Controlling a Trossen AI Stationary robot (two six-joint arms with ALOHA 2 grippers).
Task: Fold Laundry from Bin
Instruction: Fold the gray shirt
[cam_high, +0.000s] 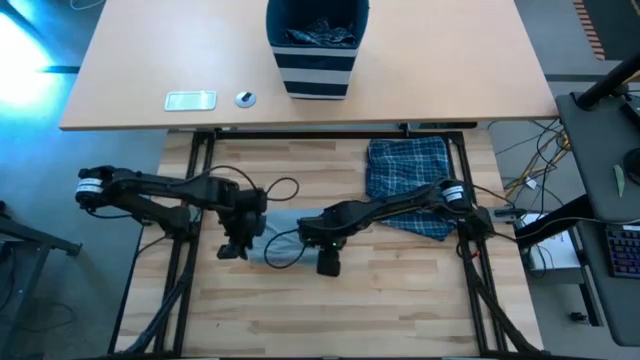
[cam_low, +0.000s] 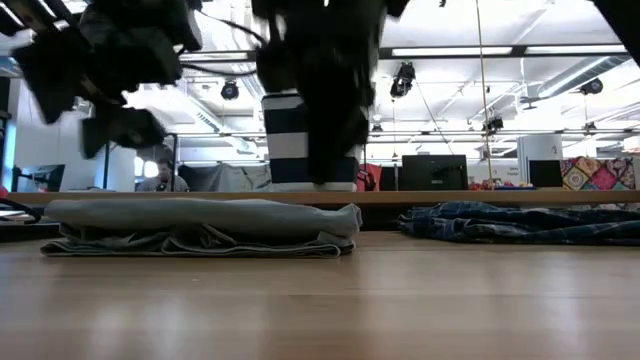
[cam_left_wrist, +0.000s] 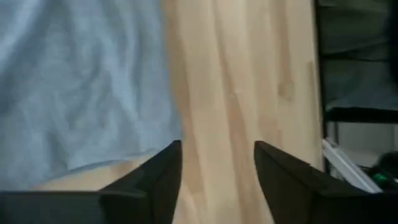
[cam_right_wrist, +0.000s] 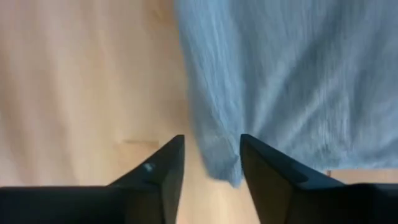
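Observation:
The laundry's grey T-shirt (cam_high: 285, 232) lies folded flat on the wooden work table (cam_high: 330, 320), its folded layers stacked (cam_low: 200, 226). My left gripper (cam_left_wrist: 217, 149) hovers open above its left edge, over bare wood with the grey cloth (cam_left_wrist: 81, 81) beside it. My right gripper (cam_right_wrist: 211, 140) hovers open over the T-shirt's near right corner (cam_right_wrist: 224, 171), which shows below the gap between the fingers. A blue-and-white plaid garment (cam_high: 405, 185) lies spread at the table's far right. The striped navy bin (cam_high: 317, 45) stands on the far table, with cloth inside.
On the far table (cam_high: 480, 70), a flat pale rectangular object (cam_high: 190, 100) and a small round thing (cam_high: 245, 98) lie left of the bin. Bare wood stretches along the work table's near edge (cam_low: 400, 300). Cables and a desk (cam_high: 610, 180) are at the right.

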